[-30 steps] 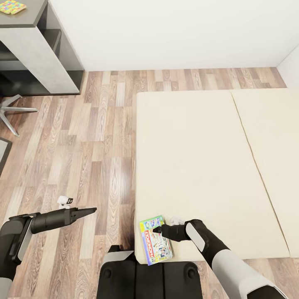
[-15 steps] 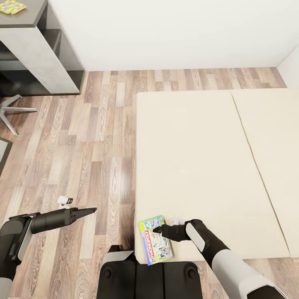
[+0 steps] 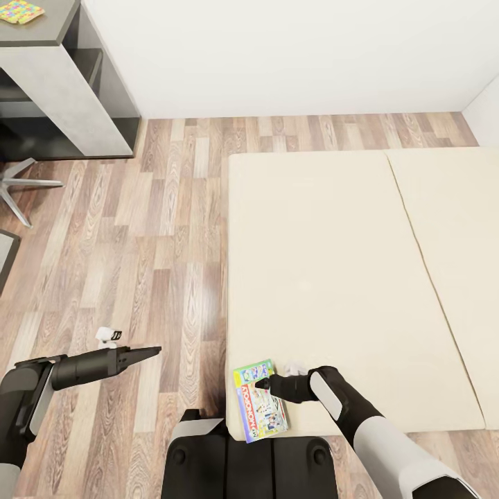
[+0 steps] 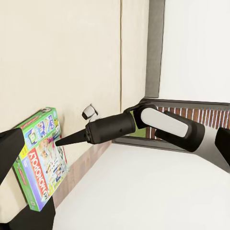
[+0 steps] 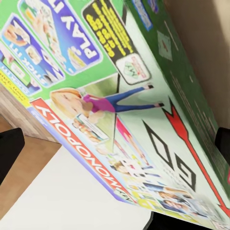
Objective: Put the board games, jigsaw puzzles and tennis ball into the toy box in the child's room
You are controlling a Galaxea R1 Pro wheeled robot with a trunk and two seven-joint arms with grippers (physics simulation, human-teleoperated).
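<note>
Green-boxed board game [image 3: 260, 400] hasn't budged at the bed's [image 3: 333, 277] lower-left corner in the last second, right gripper [image 3: 262, 382] resting on it, jaws' state unclear, so pickup remains pending.

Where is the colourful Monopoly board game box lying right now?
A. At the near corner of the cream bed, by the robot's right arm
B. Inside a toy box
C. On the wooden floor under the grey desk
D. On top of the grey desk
A. The colourful Monopoly board game box lies flat at the near corner of the cream bed, with the right gripper at the box's top edge.
</note>
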